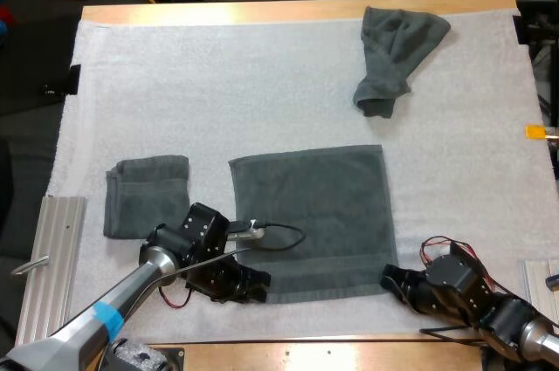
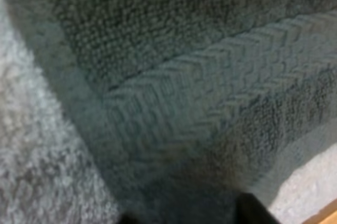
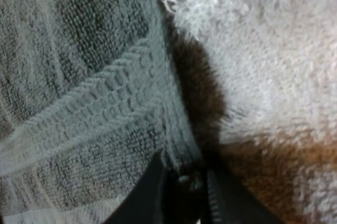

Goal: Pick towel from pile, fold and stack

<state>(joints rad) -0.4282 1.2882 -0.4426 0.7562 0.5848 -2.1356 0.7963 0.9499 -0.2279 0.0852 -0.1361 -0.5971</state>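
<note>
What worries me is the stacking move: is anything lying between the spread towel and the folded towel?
Nothing visible lies there: only a bare strip of white mat separates the spread towel from the folded towel. The left pincer sits at that strip's near end, by the spread towel's near left corner.

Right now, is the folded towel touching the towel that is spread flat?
Apart. The high view shows a strip of white mat between the folded towel and the spread towel.
</note>
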